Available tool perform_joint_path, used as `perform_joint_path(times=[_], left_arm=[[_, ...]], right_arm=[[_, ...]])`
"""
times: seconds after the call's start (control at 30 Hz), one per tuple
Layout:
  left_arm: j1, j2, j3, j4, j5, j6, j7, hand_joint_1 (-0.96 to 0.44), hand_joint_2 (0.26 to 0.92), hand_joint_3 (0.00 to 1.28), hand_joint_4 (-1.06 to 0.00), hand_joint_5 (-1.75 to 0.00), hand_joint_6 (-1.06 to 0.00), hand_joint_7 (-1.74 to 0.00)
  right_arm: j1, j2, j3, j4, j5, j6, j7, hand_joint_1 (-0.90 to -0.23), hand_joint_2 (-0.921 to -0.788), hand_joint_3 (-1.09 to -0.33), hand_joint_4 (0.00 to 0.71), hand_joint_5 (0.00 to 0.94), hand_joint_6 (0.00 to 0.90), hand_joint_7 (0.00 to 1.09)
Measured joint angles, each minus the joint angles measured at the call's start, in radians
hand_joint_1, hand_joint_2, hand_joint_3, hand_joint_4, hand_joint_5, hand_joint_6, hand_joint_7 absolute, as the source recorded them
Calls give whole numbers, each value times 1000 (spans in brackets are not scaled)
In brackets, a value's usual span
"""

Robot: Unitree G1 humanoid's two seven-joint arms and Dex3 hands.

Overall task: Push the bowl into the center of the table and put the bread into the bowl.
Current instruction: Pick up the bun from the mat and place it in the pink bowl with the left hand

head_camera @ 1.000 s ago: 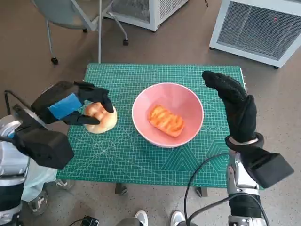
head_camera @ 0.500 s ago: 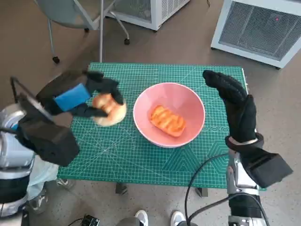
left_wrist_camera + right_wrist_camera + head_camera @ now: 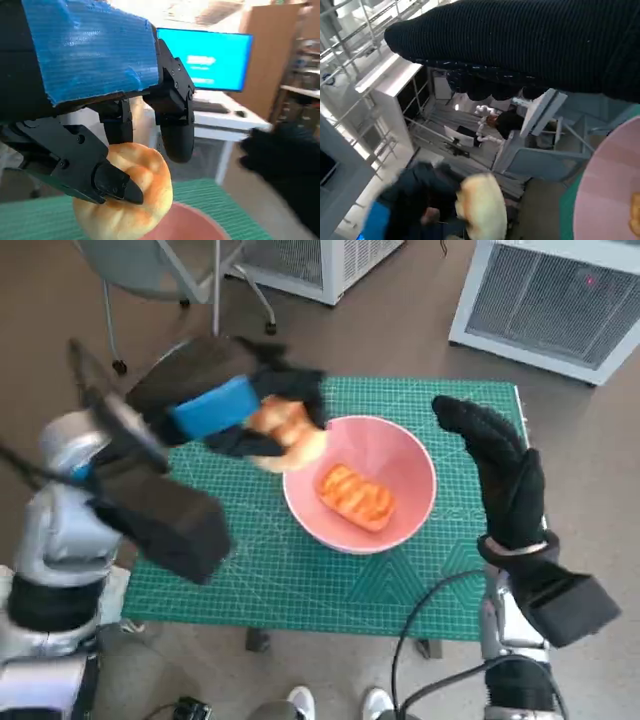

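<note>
The left hand (image 3: 235,410) grips a round bread roll (image 3: 285,430) above the left rim of the pink bowl (image 3: 400,455), which sits mid-desk (image 3: 250,570) holding another bread (image 3: 353,494). The right hand (image 3: 495,470) hovers beside the bowl, fingers together, holding nothing.

Small table (image 3: 250,570) standing on brown floor (image 3: 390,335), wearing a green gridded cutting mat (image 3: 300,575) across its top, bearing a pink bowl (image 3: 405,455) near the middle.

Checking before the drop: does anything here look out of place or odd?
Nothing stands out. The pink bowl sits upright on the green mat with one bread piece inside; the left hand holds a round bun above its rim.
</note>
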Motion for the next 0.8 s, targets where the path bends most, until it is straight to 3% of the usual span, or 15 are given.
perform_joint_path(times=[0.1, 0.17, 0.23, 0.33, 0.5, 0.8], left_arm=[[-50, -41, -31, 73, 7, -14, -2, 2, 898, 147, -605, -1220, -628, -1206], [-81, -66, -53, 121, 17, -28, -3, -218, 908, 101, -592, -671, -671, -1210], [-108, -89, -75, 169, 28, -39, -4, -293, 911, 85, -711, -496, -688, -1210], [-141, -121, -104, 233, 49, -48, -5, -95, 894, 48, -787, -808, -721, -1144], [-162, -157, -135, 304, 67, -59, -4, -15, 872, 46, -814, -1107, -792, -886], [-174, -210, -183, 441, 123, -87, 17, 1, 892, 47, -766, -1102, -714, -1063]], right_arm=[[4, 1, 0, -6, 0, 1, -3, -768, -921, -817, 107, 3, -1, 459], [7, 1, 0, -13, -1, 3, -7, -767, -921, -818, 108, 3, -1, 453], [11, 1, 0, -19, -1, 5, -10, -767, -921, -819, 109, 4, -1, 450], [18, 1, -1, -25, -5, 9, -15, -767, -921, -819, 111, 4, -1, 448], [29, 1, -5, -33, -8, 13, -23, -767, -921, -819, 116, 6, -1, 446], [33, 0, -9, -47, -16, 22, -34, -767, -921, -819, 121, 8, -1, 446]])
